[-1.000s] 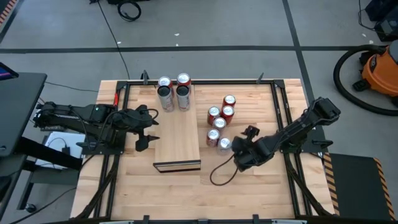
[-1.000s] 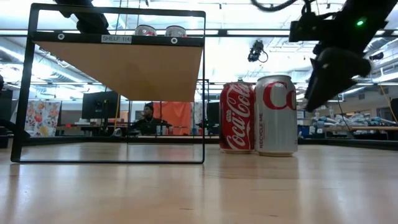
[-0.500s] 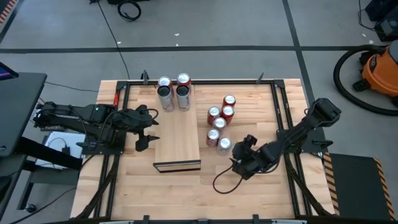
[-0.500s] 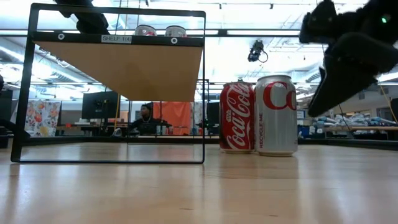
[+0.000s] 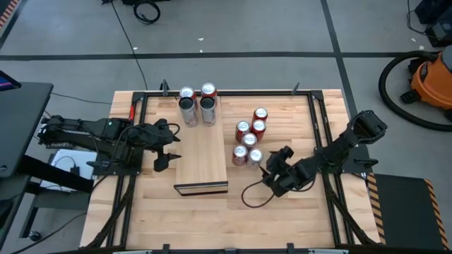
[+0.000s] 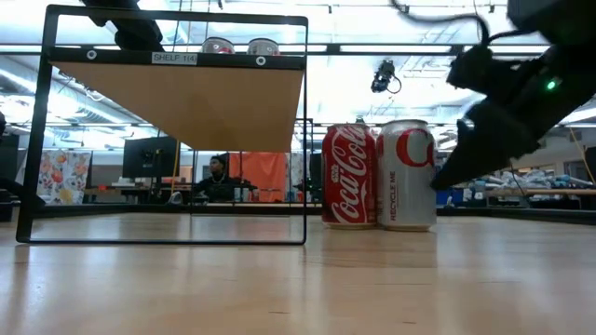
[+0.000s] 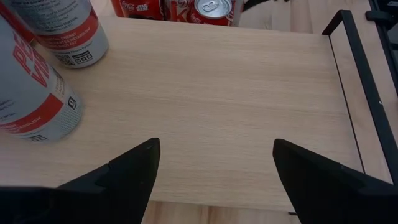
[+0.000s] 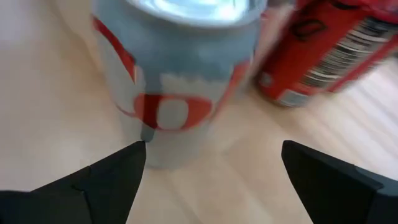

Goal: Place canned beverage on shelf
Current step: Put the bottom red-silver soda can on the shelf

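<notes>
The shelf [image 5: 202, 159] is a long pale wood board on a black frame in the middle of the table. Several cans [image 5: 198, 104] stand on its far end, and two of them show in the left wrist view [image 7: 37, 87]. A silver can [image 5: 255, 156] stands upright on the table at the near end of a cluster of red cans [image 5: 248, 132]. My right gripper [image 5: 270, 168] is open just right of the silver can [image 8: 174, 68]. My left gripper [image 5: 164, 152] is open and empty at the shelf's left edge, over the shelf top [image 7: 211, 99]. My right gripper has one fingertip [image 8: 132, 155] against the silver can's side wall [image 8: 148, 134], near its bottom. The fingers come slanting down from the table's right side. The can stands upright on the table. I cannot tell whether the other finger [image 8: 323, 174] touches it.
A red can [image 6: 347, 175] stands right beside the silver can [image 6: 406, 174], on the side toward the shelf. A black cable [image 5: 251, 197] loops in the air near my right gripper. Black rails [image 5: 318, 134] run along both table sides. Bare shelf top lies near of the cans.
My right gripper has drawn back a little toward the near edge, then gone toward the silver can and lower. The silver can has slid a little toward the far edge, closer to the red cans, and stays upright.
</notes>
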Motion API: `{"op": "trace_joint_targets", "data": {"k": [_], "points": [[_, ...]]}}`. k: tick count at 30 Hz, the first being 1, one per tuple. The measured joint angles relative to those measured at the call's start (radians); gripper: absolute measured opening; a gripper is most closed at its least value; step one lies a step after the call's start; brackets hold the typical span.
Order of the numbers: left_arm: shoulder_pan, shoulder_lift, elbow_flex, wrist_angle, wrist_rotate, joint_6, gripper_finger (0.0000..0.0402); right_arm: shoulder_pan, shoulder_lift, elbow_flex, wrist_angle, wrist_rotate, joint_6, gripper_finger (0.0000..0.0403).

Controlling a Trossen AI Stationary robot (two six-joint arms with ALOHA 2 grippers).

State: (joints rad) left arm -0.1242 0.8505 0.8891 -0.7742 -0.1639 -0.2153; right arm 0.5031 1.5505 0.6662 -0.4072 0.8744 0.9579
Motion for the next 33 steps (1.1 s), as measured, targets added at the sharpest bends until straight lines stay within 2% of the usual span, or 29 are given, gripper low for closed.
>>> {"op": "trace_joint_targets", "data": {"k": [6,13,19,27,33], "points": [[0.000,0.000,0.000,0.000,0.000,0.000,0.0322,-0.023,0.000,-0.001,-0.155,-0.035,0.049,0.0386],[0.000,0.000,0.000,0.000,0.000,-0.003,0.0322,0.038,0.000,-0.001,-0.017,-0.065,-0.020,0.0382],[0.000,0.000,0.000,0.000,0.000,-0.007,0.0322,0.075,-0.030,-0.044,-0.012,-0.091,0.016,0.0370],[0.000,0.000,0.000,0.000,0.000,-0.002,0.0322,0.134,-0.283,-0.203,0.033,-0.086,0.064,0.0360],[0.000,0.000,0.000,0.006,0.000,-0.001,0.0322,0.125,-0.453,-0.321,0.250,-0.051,-0.089,0.0360]]}}
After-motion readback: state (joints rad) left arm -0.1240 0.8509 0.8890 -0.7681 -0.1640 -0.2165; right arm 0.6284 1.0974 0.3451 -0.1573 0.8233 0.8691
